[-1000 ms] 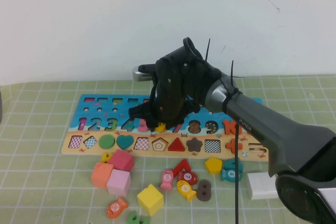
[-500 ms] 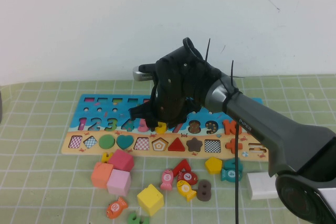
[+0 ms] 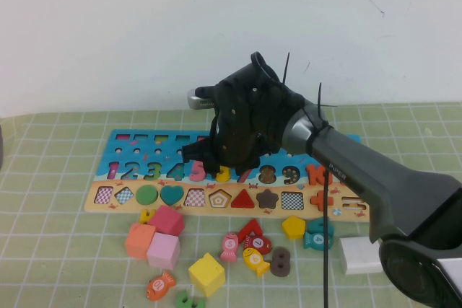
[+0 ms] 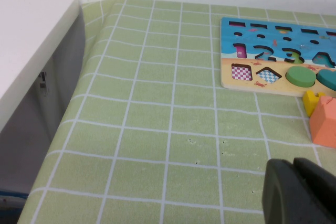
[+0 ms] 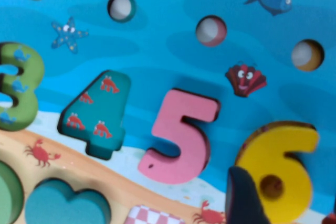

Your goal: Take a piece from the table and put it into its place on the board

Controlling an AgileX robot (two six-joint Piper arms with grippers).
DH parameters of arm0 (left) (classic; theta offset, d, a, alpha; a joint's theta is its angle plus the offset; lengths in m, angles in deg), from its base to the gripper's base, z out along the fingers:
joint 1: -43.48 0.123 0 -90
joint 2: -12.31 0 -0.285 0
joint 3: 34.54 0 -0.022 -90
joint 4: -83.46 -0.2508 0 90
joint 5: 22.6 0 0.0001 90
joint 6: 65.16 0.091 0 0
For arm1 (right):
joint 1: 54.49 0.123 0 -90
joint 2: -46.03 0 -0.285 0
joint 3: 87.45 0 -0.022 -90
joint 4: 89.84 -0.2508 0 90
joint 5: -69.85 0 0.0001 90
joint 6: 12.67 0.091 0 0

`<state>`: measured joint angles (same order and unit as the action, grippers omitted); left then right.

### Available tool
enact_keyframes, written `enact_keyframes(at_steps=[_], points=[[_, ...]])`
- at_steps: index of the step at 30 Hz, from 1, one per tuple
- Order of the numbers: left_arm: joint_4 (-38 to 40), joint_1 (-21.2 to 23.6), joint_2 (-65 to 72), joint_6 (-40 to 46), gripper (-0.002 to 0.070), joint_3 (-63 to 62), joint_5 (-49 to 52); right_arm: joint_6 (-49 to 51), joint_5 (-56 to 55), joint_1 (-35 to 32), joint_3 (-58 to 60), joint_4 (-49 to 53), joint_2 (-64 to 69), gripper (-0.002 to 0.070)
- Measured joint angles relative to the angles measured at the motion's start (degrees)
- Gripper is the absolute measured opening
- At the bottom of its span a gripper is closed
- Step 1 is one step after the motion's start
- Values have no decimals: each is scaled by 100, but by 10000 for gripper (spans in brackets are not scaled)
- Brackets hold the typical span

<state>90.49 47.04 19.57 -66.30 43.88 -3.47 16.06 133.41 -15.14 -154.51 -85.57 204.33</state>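
1. So, the right gripper (image 3: 220,166) hangs over the middle of the board (image 3: 115,142), jaws spread, nothing clamped between them.
2. The yellow 6 (image 5: 278,169) lies right under those jaws, btwn the pink 5 (image 5: 178,135) and the 7. It looks seated in its recess, upright like its neighbours; one dark fingertip (image 5: 247,198) overlaps its lower edge in the right wrist view. Touching or just above, can't tell.
3. Judging by that, the placing seems done, and the next move is prob. a straight lift clear w/o dragging the numeral.
4. Left gripper (image 4: 299,192) is raised near the table's left edge, well away from the board; it's shut.
5. Surface: green checked cloth (image 3: 58,250), loose blocks and fish pieces along the board's near edge, plain white wall behind.
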Motion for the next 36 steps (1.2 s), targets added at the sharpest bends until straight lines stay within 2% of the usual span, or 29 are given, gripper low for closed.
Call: enact_keyframes(at_steps=[14, 17, 23, 25, 32, 36], points=[[0, 0, 0, 0, -1, 0, 0, 0, -145, 0, -13, -177, 0, 338], [0, 0, 0, 0, -1, 0, 0, 0, -116, 0, -106, -177, 0, 288], [0, 0, 0, 0, -1, 0, 0, -372, 453, 0, -611, -72, -26, 71], [0, 0, 0, 0, -1, 0, 0, -582, 638, 0, -773, 37, -72, 32], [0, 0, 0, 0, -1, 0, 0, -1409, 721, 77, -1041, 222, -777, 1], [0, 0, 0, 0, -1, 0, 0, -1632, 721, 453, -1065, 557, -1279, 0]])
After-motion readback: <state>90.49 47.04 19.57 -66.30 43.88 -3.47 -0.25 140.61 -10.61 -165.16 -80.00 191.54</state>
